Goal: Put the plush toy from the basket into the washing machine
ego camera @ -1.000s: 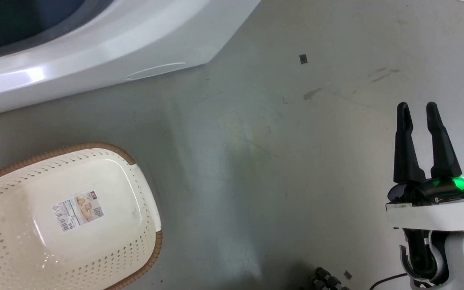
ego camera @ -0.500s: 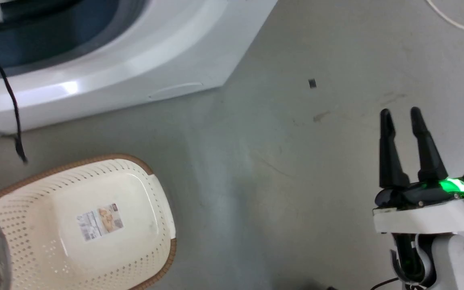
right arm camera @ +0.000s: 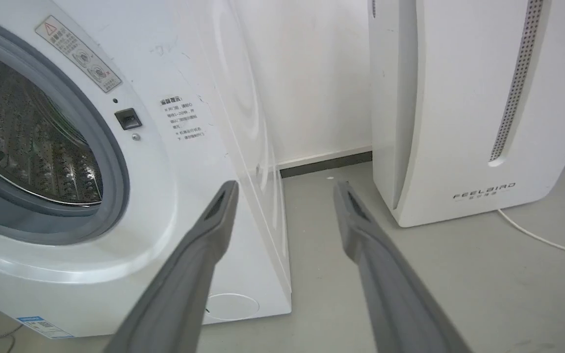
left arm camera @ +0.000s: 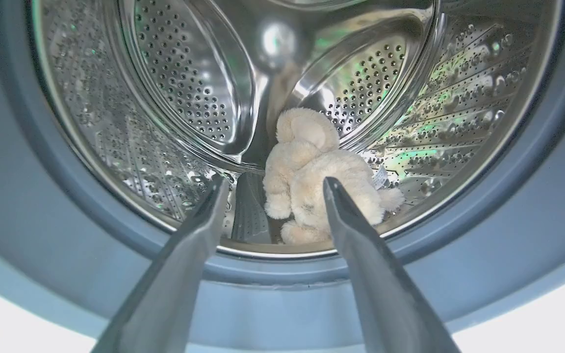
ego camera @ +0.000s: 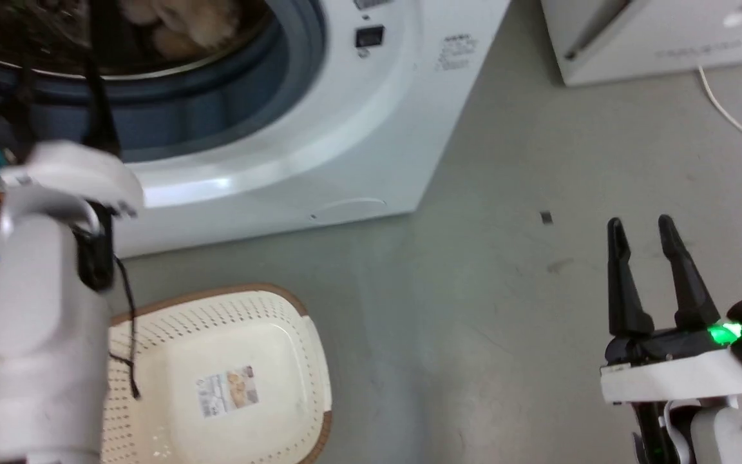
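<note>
Shiny drum [left arm camera: 189, 98] beneath shaggy cream plush toy [left arm camera: 307, 162]; left gripper [left arm camera: 275, 180], right gripper [right arm camera: 286, 185] jaws apart.

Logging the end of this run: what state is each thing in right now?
Toy: lying in the drum, held by nothing.
Basket: empty, upright on the floor.
Washer: open, toy inside.
Left tool: open, empty, facing the drum.
Right tool: open, empty, above the floor.

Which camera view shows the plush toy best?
Left wrist view: the plush toy lies sharp, nearly whole, in the drum. Head view: a blurred part at the top edge. Right wrist view: drum wall, sideways.
</note>
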Available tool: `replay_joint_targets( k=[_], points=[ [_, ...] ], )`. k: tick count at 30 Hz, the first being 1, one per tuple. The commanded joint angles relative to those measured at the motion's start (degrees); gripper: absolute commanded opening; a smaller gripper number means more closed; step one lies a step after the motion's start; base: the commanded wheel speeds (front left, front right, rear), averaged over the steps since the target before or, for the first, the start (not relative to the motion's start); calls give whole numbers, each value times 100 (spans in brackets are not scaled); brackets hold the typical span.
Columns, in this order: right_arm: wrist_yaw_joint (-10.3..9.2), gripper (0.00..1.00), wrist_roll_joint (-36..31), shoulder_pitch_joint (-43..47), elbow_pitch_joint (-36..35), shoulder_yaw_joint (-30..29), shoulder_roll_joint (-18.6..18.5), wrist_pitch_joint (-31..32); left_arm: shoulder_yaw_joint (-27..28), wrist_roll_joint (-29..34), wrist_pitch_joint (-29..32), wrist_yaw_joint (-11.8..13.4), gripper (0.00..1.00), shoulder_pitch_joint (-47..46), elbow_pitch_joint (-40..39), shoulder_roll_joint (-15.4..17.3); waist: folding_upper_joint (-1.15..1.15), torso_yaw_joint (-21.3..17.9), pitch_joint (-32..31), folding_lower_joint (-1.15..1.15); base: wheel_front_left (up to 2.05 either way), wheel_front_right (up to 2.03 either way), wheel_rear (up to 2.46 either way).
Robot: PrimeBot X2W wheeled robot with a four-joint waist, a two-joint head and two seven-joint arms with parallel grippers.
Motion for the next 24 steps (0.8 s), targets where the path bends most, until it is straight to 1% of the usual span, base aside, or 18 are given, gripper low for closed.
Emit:
replay_joint_targets(
  k=[1, 8, 13, 19, 24],
  points=[
    [-4, 100, -89, 91, 19, -2, 0, -25, 33, 58, -31, 52, 100, 201, -142, -48, 0, 257, -322, 0, 0, 0, 0],
    [-4, 100, -421, 313, 59, -97, 0, -25, 62, 339, -31, 126, 100, 1364, -1155, -467, 0, 603, -877, 0, 0, 0, 0],
    [-4, 100, -587, 489, 37, -162, 0, -25, 19, 477, -31, 53, 100, 2190, -1860, -786, 0, 843, -1242, 0, 0, 0, 0],
    [-4, 100, -743, 686, 18, -288, 0, -25, 23, 591, -31, 94, 100, 2953, -2286, -1004, 0, 1097, -1599, 0, 0, 0, 0],
    [-4, 100, -801, 879, 31, -340, 0, -25, -61, 661, -31, 113, 100, 3583, -2605, -1118, 0, 1222, -1870, 0, 0, 0, 0]
  ],
)
